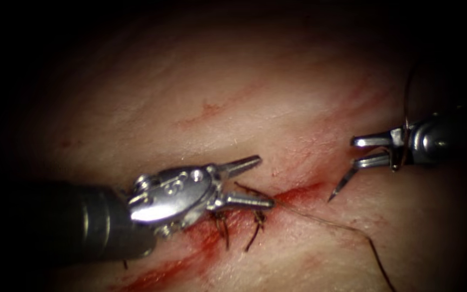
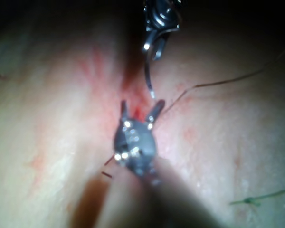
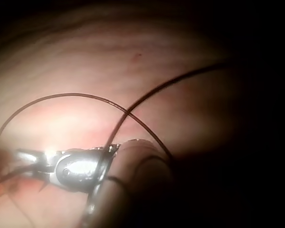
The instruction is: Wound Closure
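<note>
The tissue (image 1: 201,81) has a cut (image 1: 298,193) running diagonally, wet with red fluid. My left tool (image 1: 265,181) hovers over the cut with its jaws open and holds nothing; its open jaws also appear in the left wrist view (image 2: 140,108). My right tool (image 1: 356,152), right of the cut, grips the curved needle (image 1: 342,185) well back along its curve. The needle's tip hangs free just above the tissue, pointing down-left at the cut's right edge. The needle (image 2: 148,76) is not in the tissue. Thread (image 1: 331,220) leaves the cut and trails to the lower right.
Earlier stitches with short dark cut ends (image 1: 254,230) sit in the cut below the left tool. Thread (image 3: 76,96) loops in wide arcs over the right tool's shaft. A greenish thread piece (image 2: 261,198) lies on the tissue.
</note>
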Available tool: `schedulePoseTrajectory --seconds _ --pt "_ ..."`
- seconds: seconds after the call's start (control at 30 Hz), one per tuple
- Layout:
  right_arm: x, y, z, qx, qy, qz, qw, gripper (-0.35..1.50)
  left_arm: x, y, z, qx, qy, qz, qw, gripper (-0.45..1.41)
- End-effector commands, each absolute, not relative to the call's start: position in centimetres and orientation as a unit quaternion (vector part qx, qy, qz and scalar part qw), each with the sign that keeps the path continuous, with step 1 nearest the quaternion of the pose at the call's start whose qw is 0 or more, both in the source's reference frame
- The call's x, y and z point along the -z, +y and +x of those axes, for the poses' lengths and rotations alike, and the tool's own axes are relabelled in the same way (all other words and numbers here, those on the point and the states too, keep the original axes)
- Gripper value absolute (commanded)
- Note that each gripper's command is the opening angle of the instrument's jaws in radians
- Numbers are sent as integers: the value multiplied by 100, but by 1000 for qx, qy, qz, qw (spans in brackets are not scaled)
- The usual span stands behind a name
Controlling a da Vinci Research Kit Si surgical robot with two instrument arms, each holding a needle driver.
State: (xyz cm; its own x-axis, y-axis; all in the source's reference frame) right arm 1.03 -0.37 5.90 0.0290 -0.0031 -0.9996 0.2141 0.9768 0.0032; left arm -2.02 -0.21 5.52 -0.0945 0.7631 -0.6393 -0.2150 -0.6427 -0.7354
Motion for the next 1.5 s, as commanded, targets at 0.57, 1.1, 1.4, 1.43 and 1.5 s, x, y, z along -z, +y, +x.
schedulePoseTrajectory --seconds 0.57,1.1,1.4,1.43,1.5 --pt "-551 -37 143 53 704 119 698 -35 -601 -21 -234 -723 -249 -530 366 91" --pt "-544 -38 166 91 713 82 690 -35 -593 -26 -259 -718 -266 -538 352 89" --pt "-534 -49 168 105 715 86 686 -35 -601 -20 -259 -718 -266 -539 350 86" --pt "-534 -49 168 106 715 87 686 -35 -601 -20 -260 -718 -266 -539 351 84" --pt "-534 -51 169 109 715 87 685 -35 -601 -21 -264 -718 -266 -540 350 81"
